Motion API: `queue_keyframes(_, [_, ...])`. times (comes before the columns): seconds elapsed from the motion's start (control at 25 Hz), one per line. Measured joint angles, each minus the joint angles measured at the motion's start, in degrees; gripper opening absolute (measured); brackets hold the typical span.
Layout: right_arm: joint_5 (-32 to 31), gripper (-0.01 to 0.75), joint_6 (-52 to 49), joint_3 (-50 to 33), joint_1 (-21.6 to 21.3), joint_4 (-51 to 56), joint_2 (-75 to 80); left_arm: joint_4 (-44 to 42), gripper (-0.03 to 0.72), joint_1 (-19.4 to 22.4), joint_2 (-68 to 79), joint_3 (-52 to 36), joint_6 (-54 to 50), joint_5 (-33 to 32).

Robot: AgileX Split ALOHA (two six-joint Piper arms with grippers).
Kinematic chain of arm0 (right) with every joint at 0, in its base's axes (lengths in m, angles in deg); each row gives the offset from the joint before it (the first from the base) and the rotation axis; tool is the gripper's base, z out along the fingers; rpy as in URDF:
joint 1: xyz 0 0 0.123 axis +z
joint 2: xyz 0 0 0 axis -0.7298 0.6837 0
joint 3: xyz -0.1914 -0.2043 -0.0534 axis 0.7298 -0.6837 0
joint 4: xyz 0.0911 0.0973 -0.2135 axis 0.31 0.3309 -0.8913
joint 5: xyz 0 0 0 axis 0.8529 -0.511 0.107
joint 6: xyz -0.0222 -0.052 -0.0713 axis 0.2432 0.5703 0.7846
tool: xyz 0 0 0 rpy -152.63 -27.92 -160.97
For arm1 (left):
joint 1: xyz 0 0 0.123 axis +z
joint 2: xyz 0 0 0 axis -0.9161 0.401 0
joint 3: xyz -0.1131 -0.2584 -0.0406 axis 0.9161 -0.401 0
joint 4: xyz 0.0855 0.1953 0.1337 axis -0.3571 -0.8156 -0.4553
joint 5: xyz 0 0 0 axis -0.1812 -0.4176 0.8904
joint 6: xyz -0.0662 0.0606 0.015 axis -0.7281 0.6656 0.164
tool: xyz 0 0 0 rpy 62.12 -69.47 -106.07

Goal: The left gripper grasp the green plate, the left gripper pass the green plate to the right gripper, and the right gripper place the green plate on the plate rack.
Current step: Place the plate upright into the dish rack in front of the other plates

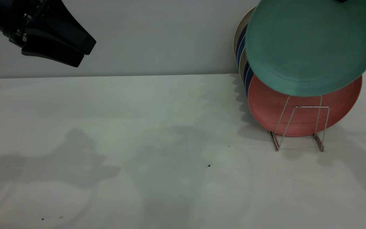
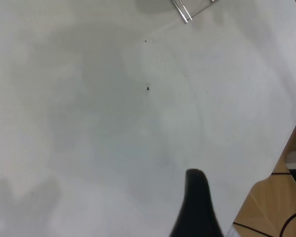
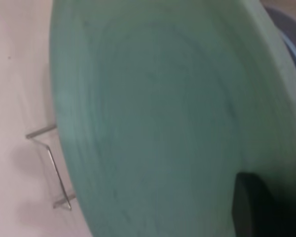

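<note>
The green plate [image 1: 310,44] hangs tilted at the upper right, just above and in front of the plates standing in the plate rack [image 1: 302,107]. My right gripper [image 3: 244,180] is shut on the plate's upper rim; one finger [image 3: 251,207] lies on its face and the other is hidden behind. In the exterior view only a black sliver of it [image 1: 342,1] shows at the top edge. The plate [image 3: 163,113] fills the right wrist view. My left gripper [image 1: 86,52] is open and empty, high at the far left, well away from the plate.
A salmon-pink plate [image 1: 275,108] stands in the rack's front slots, with several cream and blue plates [image 1: 242,51] behind it. The rack's wire ends show in both wrist views [image 2: 182,10] [image 3: 52,163]. The white table's edge [image 2: 266,170] borders a wooden floor.
</note>
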Motion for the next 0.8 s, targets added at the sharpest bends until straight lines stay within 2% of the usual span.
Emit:
queue_keyframes(0.36, [-0.6, 0.068, 5.2, -0.2, -0.9, 3.9, 0.2, 0.0, 0.593, 0.0, 0.0, 0.0, -0.1, 0.6])
queue_keyframes(0.8, [6.2, 0.068, 15.5, -8.6, -0.9, 13.8, 0.2, 0.0, 0.593, 0.0, 0.0, 0.0, -0.1, 0.8])
